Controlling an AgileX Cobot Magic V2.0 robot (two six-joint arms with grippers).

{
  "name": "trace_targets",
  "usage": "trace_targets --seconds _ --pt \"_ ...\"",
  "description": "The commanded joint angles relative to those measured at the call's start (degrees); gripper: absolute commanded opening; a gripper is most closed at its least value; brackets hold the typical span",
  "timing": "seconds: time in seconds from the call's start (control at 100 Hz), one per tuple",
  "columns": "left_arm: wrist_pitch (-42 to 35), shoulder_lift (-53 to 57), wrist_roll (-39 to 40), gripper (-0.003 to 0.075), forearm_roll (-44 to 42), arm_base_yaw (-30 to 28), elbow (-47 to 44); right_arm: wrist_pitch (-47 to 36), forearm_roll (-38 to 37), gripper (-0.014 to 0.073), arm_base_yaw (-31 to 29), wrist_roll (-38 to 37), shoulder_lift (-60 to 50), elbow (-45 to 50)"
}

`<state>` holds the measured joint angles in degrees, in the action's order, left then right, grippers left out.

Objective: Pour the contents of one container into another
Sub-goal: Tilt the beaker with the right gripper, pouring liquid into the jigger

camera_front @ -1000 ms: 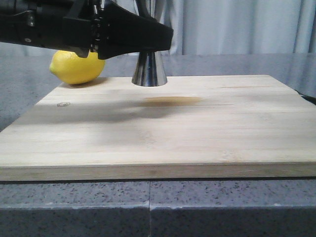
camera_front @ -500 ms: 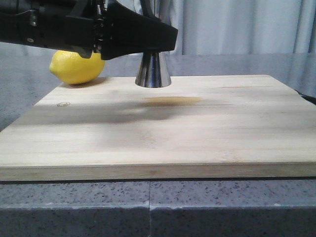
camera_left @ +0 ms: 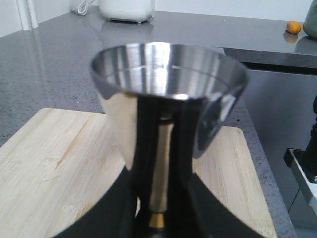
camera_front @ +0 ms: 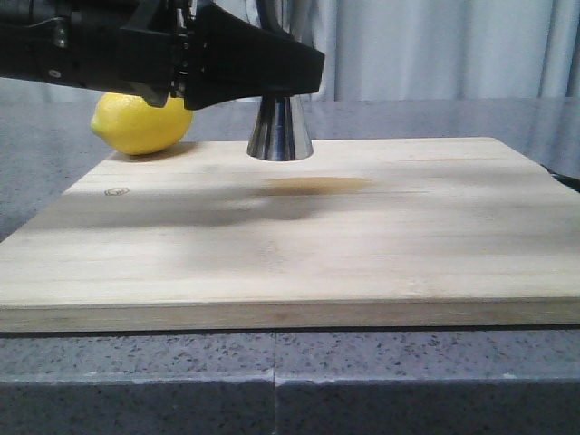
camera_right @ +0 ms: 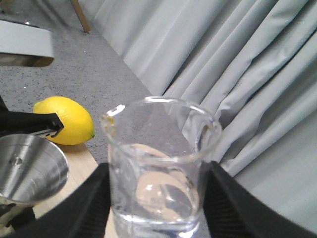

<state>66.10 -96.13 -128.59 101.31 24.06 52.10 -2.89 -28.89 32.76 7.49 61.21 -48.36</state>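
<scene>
My left gripper point(camera_front: 283, 80) point(camera_left: 158, 201) is shut on the narrow waist of the tall steel jigger point(camera_front: 281, 129) point(camera_left: 166, 84), just above its thin gold band. The jigger is upright over the far part of the wooden board point(camera_front: 299, 245), open cup on top. I cannot tell whether its base touches the board. My right gripper point(camera_right: 158, 203) is shut on the clear glass beaker point(camera_right: 161, 158), which holds a little clear liquid at its bottom. The beaker's pour lip points toward the jigger point(camera_right: 27, 171), which is lower and apart from it. The right gripper and beaker are out of the front view.
A yellow lemon point(camera_front: 140, 122) point(camera_right: 67, 121) lies at the board's far left corner, close behind the left arm. The board rests on a grey speckled counter point(camera_front: 272, 381). Grey curtains point(camera_front: 435, 45) hang behind it. A white appliance point(camera_left: 126, 10) stands far back on the counter.
The left gripper and the jigger have shifted slightly to the right since a second ago, and have stayed still for the last half second.
</scene>
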Motion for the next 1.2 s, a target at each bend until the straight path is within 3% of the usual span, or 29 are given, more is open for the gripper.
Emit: trace_targets --seconds 0.0,1.19 --pt "6.54 2.57 0.68 -0.0019 4.79 0.55 1.52 -3.79 -1.41 0.0237 0.00 0.46 -0.73 -2.26" --pt "6.54 2.57 0.79 -0.0019 4.79 0.55 1.52 -5.39 -9.50 0.0237 0.57 0.46 3.04 -4.52"
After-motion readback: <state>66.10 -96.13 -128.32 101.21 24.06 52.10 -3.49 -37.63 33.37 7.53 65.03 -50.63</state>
